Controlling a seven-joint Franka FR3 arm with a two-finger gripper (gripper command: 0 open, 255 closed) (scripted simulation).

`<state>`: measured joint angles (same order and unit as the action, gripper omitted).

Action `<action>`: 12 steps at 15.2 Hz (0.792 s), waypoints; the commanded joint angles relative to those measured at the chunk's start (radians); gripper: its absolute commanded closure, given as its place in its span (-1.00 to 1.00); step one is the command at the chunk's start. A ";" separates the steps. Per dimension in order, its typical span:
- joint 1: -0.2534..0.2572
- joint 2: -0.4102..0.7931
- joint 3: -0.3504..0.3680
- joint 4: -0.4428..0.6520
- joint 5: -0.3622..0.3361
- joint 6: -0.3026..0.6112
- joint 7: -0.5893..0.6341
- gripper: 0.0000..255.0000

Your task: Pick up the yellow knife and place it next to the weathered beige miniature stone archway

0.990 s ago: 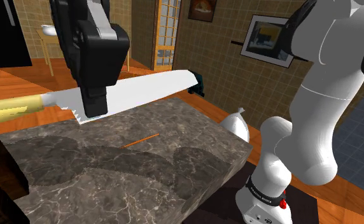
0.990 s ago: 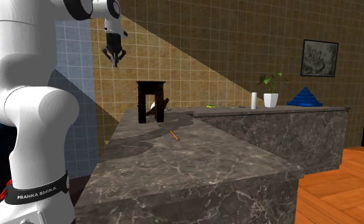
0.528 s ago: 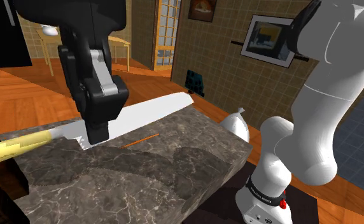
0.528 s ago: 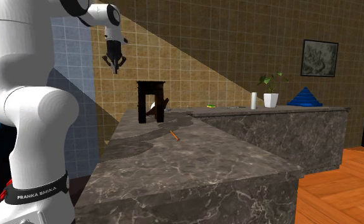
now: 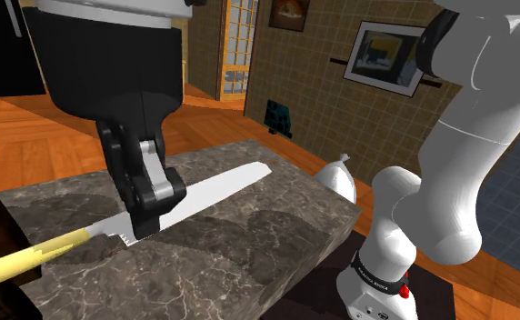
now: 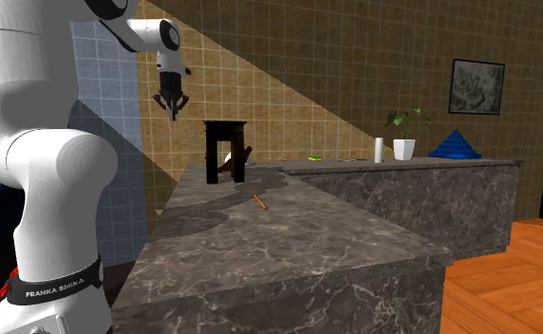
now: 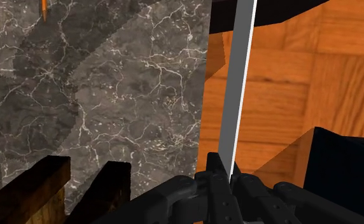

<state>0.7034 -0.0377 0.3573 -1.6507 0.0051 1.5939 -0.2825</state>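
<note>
knife blade: smooth, pale grey, metal-like with a dull sheen; you see it clasped in the claw.
knife handle: plain yellow, smooth; material unclear.
claw: black, matt, smooth.
countertop: under the claw; dark grey white-veined stone, polished.
archway: near the claw; dark brown, rough streaked grain, looks like wood to you.
floor: orange wood boards, slightly glossy.

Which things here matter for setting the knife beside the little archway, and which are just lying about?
For the job:
knife with a yellow handle, clamped in the claw
dark miniature archway

Lying about:
orange stick
potted plant
white cylinder
blue pyramid
wall picture
</note>
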 commanded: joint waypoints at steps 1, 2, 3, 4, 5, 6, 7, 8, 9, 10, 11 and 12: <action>0.000 -0.002 0.000 -0.031 0.001 0.029 0.000 1.00; 0.000 -0.005 0.000 -0.047 0.002 0.043 -0.001 1.00; 0.000 -0.007 0.000 -0.063 0.003 0.057 -0.001 1.00; 0.000 -0.009 0.000 -0.079 0.003 0.071 -0.002 1.00; 0.000 -0.010 -0.001 -0.094 0.004 0.085 -0.002 1.00; 0.000 -0.012 -0.001 -0.109 0.004 0.098 -0.002 1.00; 0.000 -0.013 -0.001 -0.124 0.005 0.112 -0.002 1.00; 0.000 -0.014 -0.001 -0.138 0.005 0.126 -0.003 1.00; 0.000 -0.014 -0.001 -0.152 0.005 0.139 -0.003 1.00; 0.000 -0.015 -0.001 -0.166 0.005 0.153 -0.003 1.00; 0.000 -0.015 -0.001 -0.180 0.005 0.166 -0.003 1.00; 0.000 -0.015 0.000 -0.193 0.005 0.179 -0.003 1.00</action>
<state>0.7038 -0.0539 0.3573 -1.8300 0.0110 1.7581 -0.2844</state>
